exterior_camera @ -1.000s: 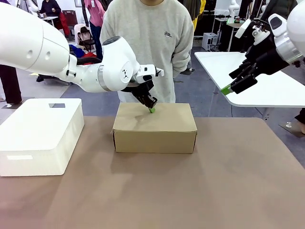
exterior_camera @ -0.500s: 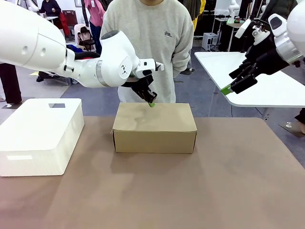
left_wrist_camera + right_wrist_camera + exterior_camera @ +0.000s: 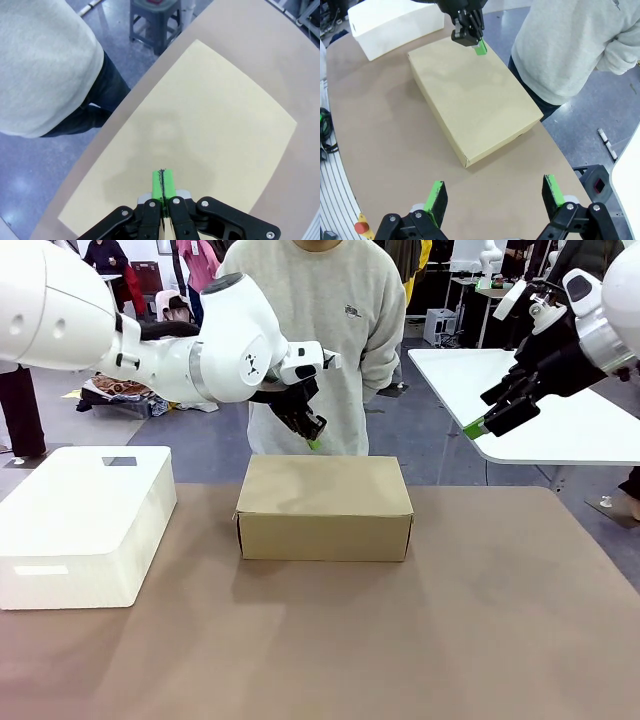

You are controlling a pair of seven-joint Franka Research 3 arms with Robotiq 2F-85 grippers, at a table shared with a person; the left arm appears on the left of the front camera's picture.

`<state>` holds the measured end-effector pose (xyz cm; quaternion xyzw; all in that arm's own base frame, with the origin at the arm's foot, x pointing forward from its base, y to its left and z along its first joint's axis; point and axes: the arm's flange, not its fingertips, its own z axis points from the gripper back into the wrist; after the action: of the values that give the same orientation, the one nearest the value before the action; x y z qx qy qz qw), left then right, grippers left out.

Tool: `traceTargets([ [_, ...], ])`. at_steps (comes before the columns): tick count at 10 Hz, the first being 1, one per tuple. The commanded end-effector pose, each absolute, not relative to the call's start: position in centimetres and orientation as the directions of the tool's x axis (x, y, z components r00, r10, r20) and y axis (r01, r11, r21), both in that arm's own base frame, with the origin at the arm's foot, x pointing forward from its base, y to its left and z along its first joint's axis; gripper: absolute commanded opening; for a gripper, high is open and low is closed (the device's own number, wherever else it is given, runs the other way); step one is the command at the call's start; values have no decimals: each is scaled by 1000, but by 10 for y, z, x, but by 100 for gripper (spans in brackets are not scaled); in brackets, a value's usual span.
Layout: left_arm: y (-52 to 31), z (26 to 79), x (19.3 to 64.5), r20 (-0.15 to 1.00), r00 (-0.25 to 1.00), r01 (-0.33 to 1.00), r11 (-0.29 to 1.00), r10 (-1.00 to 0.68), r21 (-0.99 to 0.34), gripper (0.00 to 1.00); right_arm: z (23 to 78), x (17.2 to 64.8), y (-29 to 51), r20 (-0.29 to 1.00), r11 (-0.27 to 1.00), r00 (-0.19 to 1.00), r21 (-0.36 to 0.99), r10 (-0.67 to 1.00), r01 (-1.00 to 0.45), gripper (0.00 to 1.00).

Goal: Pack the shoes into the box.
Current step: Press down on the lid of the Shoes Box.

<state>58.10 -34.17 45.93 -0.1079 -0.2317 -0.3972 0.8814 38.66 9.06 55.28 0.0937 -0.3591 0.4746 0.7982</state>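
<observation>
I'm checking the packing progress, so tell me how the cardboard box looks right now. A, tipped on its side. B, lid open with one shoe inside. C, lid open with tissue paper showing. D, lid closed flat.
D: the box sits upright on the table with its lid shut flat, and nothing of its inside shows; the shut left gripper hangs just above the lid's far edge.

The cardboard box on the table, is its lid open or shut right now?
Shut. The cardboard box has its lid lying flat across the top, with no gap or contents showing. The left gripper hovers above its far edge, fingers pressed together.
</observation>
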Motion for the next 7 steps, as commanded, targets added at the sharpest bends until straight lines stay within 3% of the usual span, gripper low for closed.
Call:
traceTargets([
  [1,-343,457,584,507,573,748,664,-644,-1,0,556,390,92,661,542,300,-192,687,-818,100],
  [7,-343,457,584,507,573,748,664,-644,-1,0,556,390,92,661,542,300,-192,687,-818,100],
])
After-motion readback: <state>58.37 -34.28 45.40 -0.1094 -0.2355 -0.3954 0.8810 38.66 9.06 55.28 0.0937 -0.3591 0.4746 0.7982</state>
